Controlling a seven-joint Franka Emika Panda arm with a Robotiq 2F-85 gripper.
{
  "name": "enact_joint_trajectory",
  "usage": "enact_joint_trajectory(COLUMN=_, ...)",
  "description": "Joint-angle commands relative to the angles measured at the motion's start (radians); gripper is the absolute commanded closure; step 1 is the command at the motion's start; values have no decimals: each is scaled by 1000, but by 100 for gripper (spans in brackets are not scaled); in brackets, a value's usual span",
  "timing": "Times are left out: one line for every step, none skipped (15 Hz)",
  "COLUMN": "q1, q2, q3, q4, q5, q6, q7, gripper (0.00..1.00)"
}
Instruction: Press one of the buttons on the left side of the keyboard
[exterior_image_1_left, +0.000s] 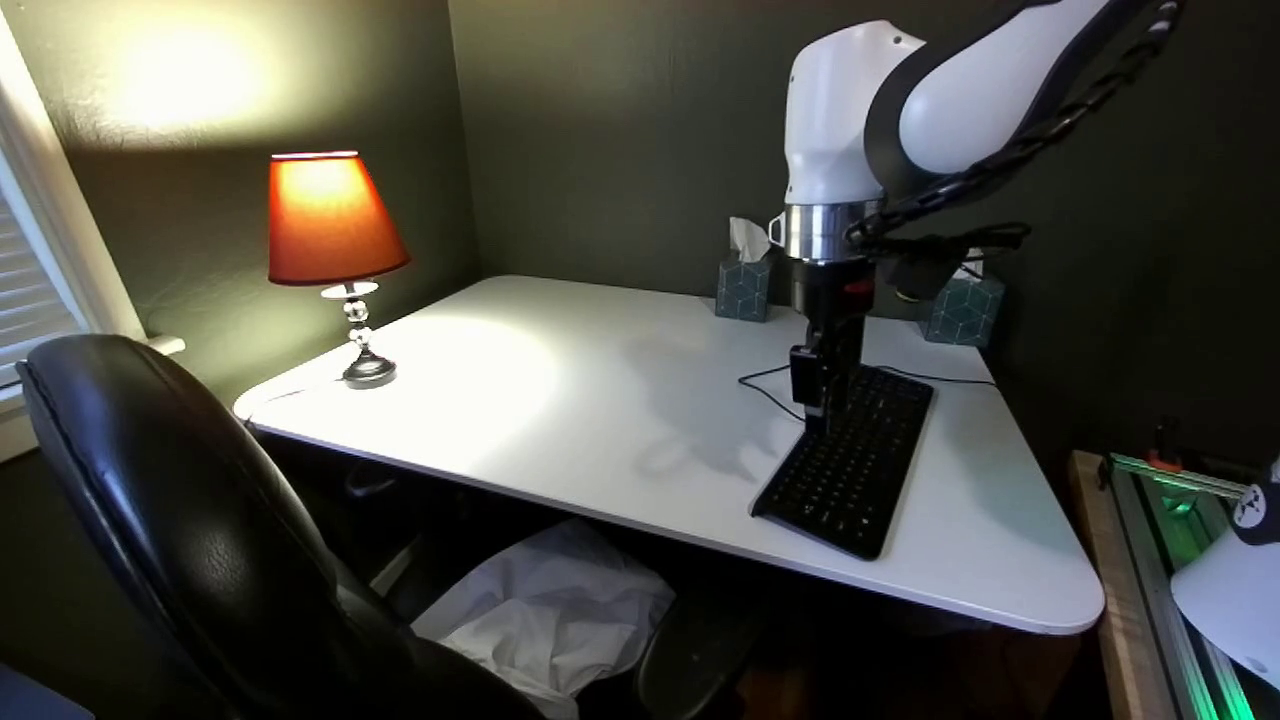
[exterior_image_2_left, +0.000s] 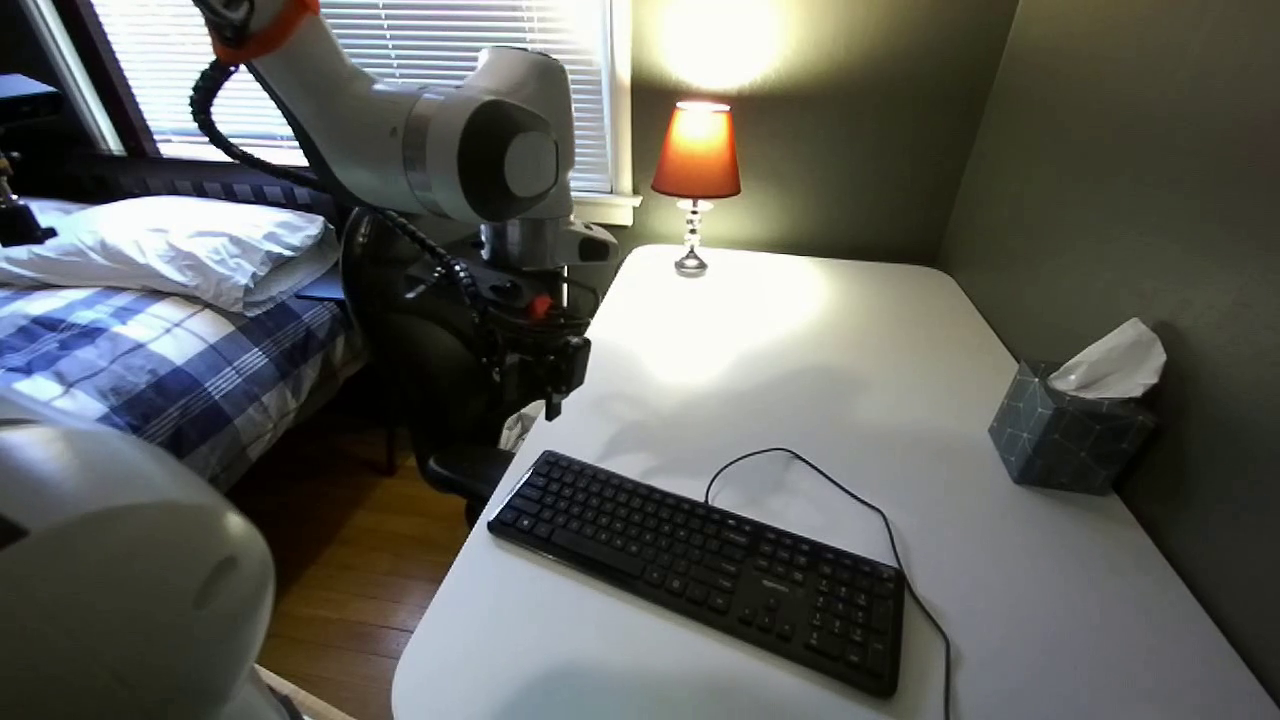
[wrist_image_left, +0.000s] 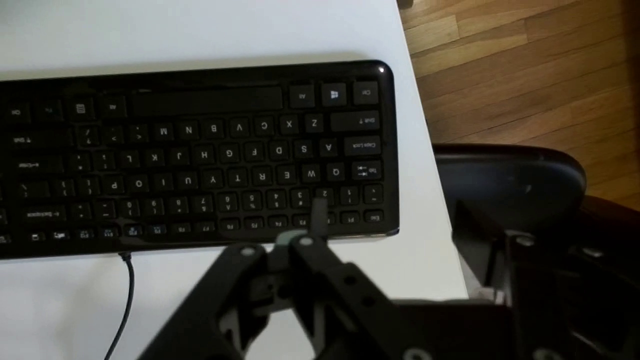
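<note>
Black rectangular keyboard (exterior_image_2_left: 705, 565) is lying flat, face up, on white table (exterior_image_2_left: 880, 330), left end near the edge; thin cable (wrist_image_left: 131, 287) is trailing from its rear

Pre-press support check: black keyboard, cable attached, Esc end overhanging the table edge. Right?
Not overhanging: the wrist view shows the black keyboard with its Esc end fully on the table, short of the edge. Cable attached: correct.

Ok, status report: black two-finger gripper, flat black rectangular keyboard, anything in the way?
Black gripper is partly open, hovers over left end of flat black keyboard. Thin black cable leaves back edge, away from left-side keys. Nothing seen blocking.
</note>
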Motion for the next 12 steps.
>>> enact_joint_trajectory(q1=3, q2=77, q3=-21, q4=34, q5=9, q6=-11, q7=-29, gripper=65)
enact_joint_trajectory(q1=3, q2=92, q3=-24, q4=40, q5=8, q6=-16, q7=-30, gripper=72)
enact_joint_trajectory(q1=2, q2=109, q3=-28, q4=51, q5=12, q6=-28, q7=-39, gripper=81)
enact_joint_trajectory(q1=2, q2=127, q3=-32, q4=59, q5=20, q6=-36, q7=-45, gripper=88)
enact_joint_trajectory(q1=2, q2=140, q3=-34, q4=65, q5=25, q6=-41, q7=-54, gripper=96)
enact_joint_trajectory(q1=0, q2=151, q3=-38, q4=71, q5=28, q6=-45, q7=-59, gripper=99)
enact_joint_trajectory(q1=-2, q2=163, q3=-40, q4=76, q5=32, q6=-47, q7=-61, gripper=100)
enact_joint_trajectory(q1=-3, q2=175, q3=-43, q4=82, q5=33, q6=-49, q7=-63, gripper=100)
enact_joint_trajectory(q1=-4, q2=188, q3=-45, q4=89, q5=36, q6=-51, q7=-63, gripper=100)
enact_joint_trajectory(q1=-6, q2=199, q3=-47, q4=95, q5=35, q6=-54, q7=-61, gripper=100)
enact_joint_trajectory(q1=-7, q2=211, q3=-49, q4=100, q5=34, q6=-53, q7=-62, gripper=100)
enact_joint_trajectory(q1=-8, q2=219, q3=-49, q4=102, q5=29, q6=-52, q7=-58, gripper=100)
